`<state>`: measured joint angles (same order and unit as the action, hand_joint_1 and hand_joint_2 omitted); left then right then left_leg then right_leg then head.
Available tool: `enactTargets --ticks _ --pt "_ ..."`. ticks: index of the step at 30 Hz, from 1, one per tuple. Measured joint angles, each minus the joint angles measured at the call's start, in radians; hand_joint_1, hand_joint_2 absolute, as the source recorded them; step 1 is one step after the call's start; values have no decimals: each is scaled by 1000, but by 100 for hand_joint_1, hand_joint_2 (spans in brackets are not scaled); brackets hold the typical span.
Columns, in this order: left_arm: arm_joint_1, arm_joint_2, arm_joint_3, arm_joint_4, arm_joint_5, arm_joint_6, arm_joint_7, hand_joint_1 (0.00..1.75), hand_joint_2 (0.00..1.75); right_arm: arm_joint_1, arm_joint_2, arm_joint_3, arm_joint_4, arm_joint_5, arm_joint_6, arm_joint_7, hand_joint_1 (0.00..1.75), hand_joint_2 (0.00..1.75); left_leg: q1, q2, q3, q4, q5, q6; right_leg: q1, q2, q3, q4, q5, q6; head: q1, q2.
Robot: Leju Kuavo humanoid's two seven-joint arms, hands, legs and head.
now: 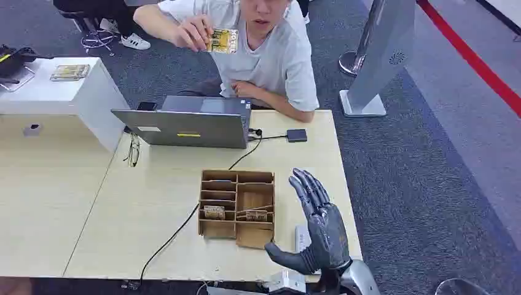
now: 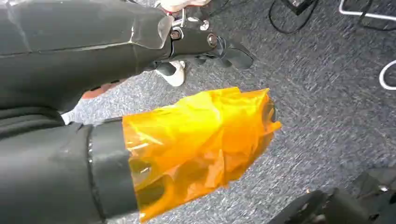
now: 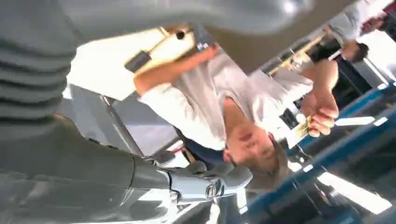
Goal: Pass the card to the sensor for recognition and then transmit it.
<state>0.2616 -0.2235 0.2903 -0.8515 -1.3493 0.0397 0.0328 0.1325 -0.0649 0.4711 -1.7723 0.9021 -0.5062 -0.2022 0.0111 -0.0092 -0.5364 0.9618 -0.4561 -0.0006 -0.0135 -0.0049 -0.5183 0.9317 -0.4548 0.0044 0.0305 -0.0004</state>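
Observation:
Across the table a person holds up a yellow-green card (image 1: pixel 222 40) in one hand; the same card (image 3: pixel 303 129) also shows in the right wrist view. My right hand (image 1: pixel 316 222) is raised over the table's near right edge, fingers spread, palm empty, well short of the card. A small dark square sensor (image 1: pixel 297 135) lies on the table right of the laptop (image 1: pixel 190 128), on a cable. My left hand (image 2: pixel 201 93) hangs over grey carpet, its thumb wrapped in orange film, nothing in it.
A cardboard divider box (image 1: pixel 236 206) holding a few cards stands just left of my right hand. A black cable runs from the laptop across the table (image 1: pixel 153 209). Glasses (image 1: pixel 133 150) lie at left. A white cabinet (image 1: pixel 74 92) and a grey stand (image 1: pixel 378 58) flank the person.

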Motion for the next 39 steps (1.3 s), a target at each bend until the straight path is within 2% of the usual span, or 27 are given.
enactTargets --ticks 5,13,16,20,24,27,29,35,37,39 --pt "-16 2 0 17 12 -13 -1 0 0 -37 10 0 -7 20 15 5 0 175 0 0 0 0 0 0 0 0 0 0 0 0 0 0" --pt "-32 27 34 63 177 -176 -26 0 0 -153 13 18 13 102 31 63 0 175 0 0 0 0 0 0 0 1 0 0 0 0 0 0" --pt "-31 38 55 76 216 -216 -33 0 0 -193 13 34 25 114 31 77 0 175 0 0 0 0 0 -1 0 0 0 0 0 0 0 0" --pt "-25 56 90 87 308 -327 -37 0 0 -249 13 64 50 130 28 105 0 175 0 0 0 0 0 -1 0 1 0 1 0 0 0 0" --pt "-6 76 128 87 403 -458 -19 0 0 -303 13 96 80 144 24 129 0 175 0 0 0 0 0 -1 0 0 0 1 0 0 0 0" --pt "5 84 144 87 419 -474 -11 0 0 -326 13 111 96 144 22 130 0 175 0 0 0 0 0 -1 0 0 0 1 0 0 0 0" --pt "8 87 154 86 456 -510 5 0 0 -338 13 117 105 144 22 138 0 175 0 0 0 0 0 -1 0 0 0 1 0 0 0 0" --pt "39 111 205 68 644 -712 95 0 0 -406 18 151 146 144 24 156 0 175 0 0 0 0 1 -1 0 1 0 1 0 0 0 0" --pt "52 124 220 58 675 -737 107 0 0 -432 20 160 164 156 29 170 0 175 0 0 0 0 1 -1 0 0 0 1 0 0 0 0" --pt "58 139 224 58 667 -714 89 0 0 -457 21 165 178 186 39 203 0 175 0 0 0 0 2 -2 0 0 0 1 0 0 0 0"
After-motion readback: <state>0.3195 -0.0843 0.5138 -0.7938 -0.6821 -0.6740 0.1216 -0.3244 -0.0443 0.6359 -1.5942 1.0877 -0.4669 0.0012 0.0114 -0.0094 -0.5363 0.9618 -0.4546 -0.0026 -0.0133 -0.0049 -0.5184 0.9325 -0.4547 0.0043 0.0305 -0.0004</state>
